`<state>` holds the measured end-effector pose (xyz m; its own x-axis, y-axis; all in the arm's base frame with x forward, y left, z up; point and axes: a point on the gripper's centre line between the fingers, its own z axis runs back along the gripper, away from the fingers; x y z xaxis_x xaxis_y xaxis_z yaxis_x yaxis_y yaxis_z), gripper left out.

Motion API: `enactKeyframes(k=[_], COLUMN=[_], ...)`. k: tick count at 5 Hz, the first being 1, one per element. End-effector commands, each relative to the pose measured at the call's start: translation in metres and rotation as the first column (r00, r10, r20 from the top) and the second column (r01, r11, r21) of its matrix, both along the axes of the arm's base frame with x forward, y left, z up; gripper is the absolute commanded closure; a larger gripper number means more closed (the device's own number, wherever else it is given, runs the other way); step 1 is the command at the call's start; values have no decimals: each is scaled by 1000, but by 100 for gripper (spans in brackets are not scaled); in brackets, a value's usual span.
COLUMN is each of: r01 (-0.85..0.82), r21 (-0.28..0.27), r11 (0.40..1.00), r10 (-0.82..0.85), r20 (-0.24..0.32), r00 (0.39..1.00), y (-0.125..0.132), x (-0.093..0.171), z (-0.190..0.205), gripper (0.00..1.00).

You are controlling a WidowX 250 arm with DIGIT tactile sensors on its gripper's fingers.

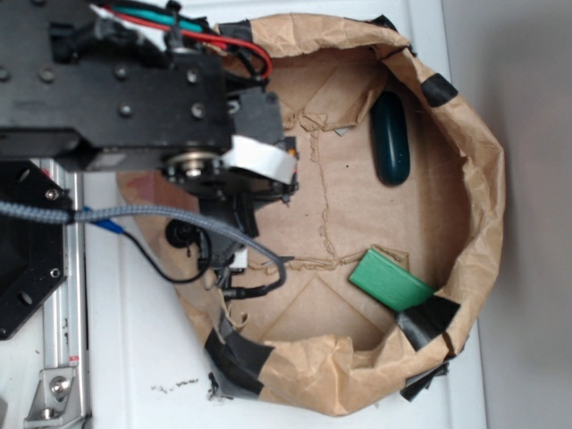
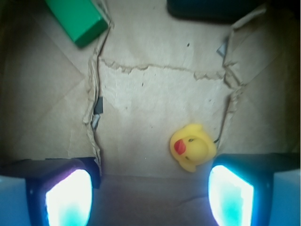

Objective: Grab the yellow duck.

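The yellow duck, small with a red beak, lies on the brown paper floor in the wrist view, just ahead of the right finger and touching neither finger. My gripper is open, with a wide gap and nothing between its glowing pads. In the exterior view the duck is hidden under the black arm, and the gripper itself sits low at the left side of the paper bin, mostly covered by the wrist.
A green block leans at the bin's right wall. A dark teal oblong object lies at the far side. Crumpled paper walls with black tape ring the bin. Torn seams cross the floor.
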<state>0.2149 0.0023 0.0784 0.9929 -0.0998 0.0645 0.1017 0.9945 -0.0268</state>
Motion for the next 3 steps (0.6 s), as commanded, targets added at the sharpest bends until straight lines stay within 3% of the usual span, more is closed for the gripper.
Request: enactKeyframes(k=[1, 3], r01=[11, 34], r21=[-13, -27], r11=[1000, 999], r10=[-10, -33], r20=[33, 13], r00=[999, 999], y=[2, 0], x=[13, 11], z=[-8, -9], gripper=[0, 0])
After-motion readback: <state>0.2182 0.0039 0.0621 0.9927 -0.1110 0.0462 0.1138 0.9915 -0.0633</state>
